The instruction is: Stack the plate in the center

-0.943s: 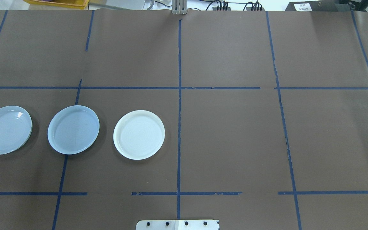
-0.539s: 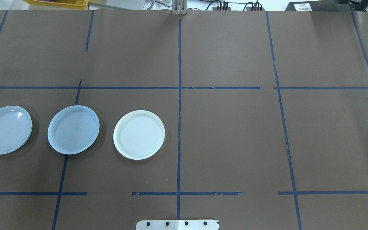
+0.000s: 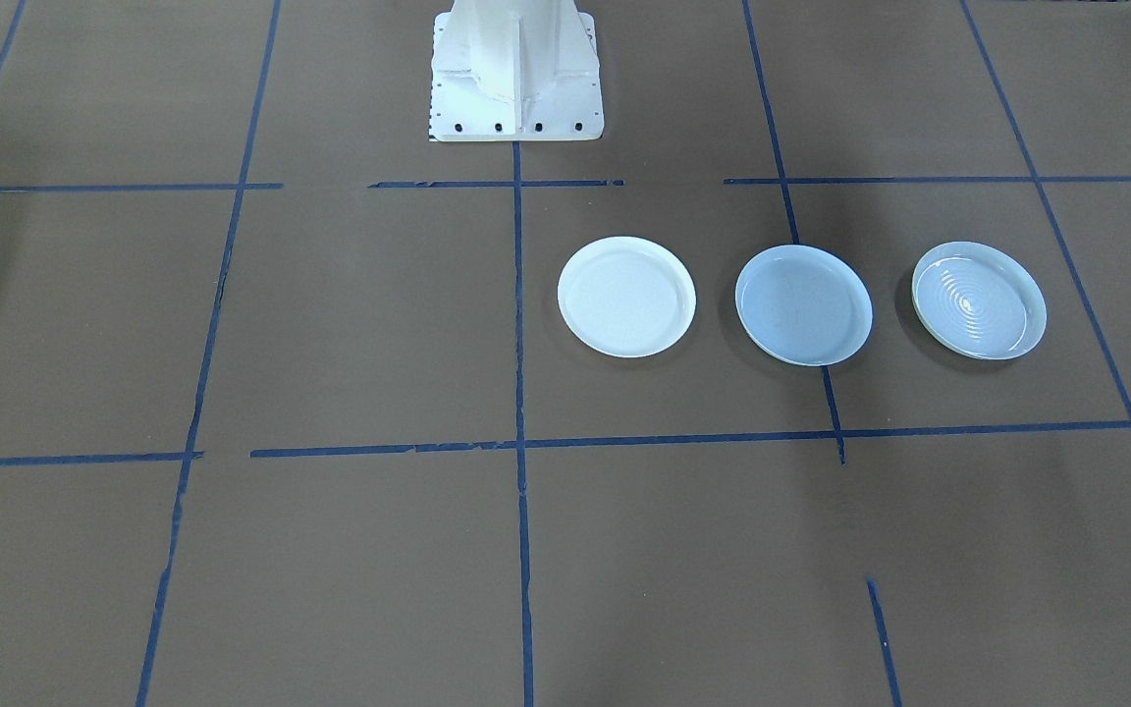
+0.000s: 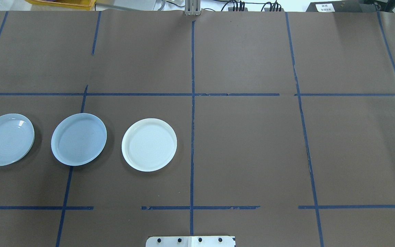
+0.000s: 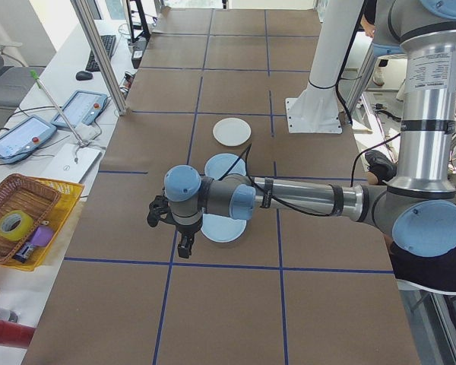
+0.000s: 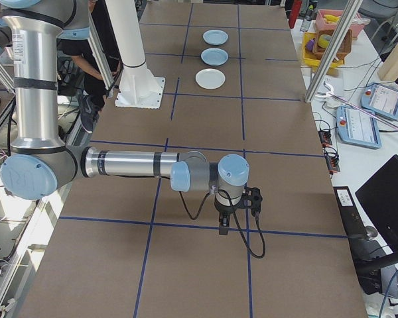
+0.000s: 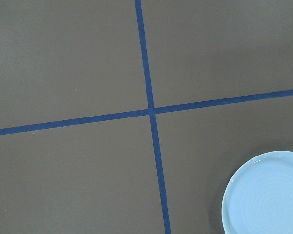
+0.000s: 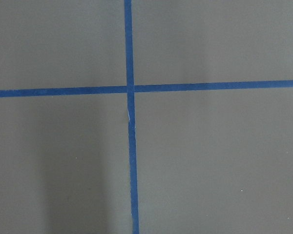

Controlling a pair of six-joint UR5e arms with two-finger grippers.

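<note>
I am looking at the counter (image 4: 245, 147), which is lying under brown paper crossed by a grid of blue tape (image 4: 192, 113). The robot's white base (image 3: 514, 74) is standing at the near middle edge of the counter.

My left arm (image 5: 304, 199) is reaching out low over the left end of the counter, and my right arm (image 6: 129, 163) is doing the same over the right end, only the right one well apart from the plates. The left hand (image 5: 184, 245) is hanging pointed down just beside the ringed plate; the right hand (image 6: 223, 226) is hanging over bare paper near a tape crossing. Both hands are showing only in the side views, so I cannot tell whether their fingers are spread or pressed together.

Three plates are sitting flat in a row on the left half of the counter, none touching another. The pale-blue plate (image 4: 79, 139) is sitting in the middle of the row, on a line of tape, smooth and plain with a raised rim. The grey ringed plate (image 4: 6, 139) is lying to its left, well in from the counter's left edge. The white plate (image 4: 149, 144) is lying to its right, near the center tape line.
</note>
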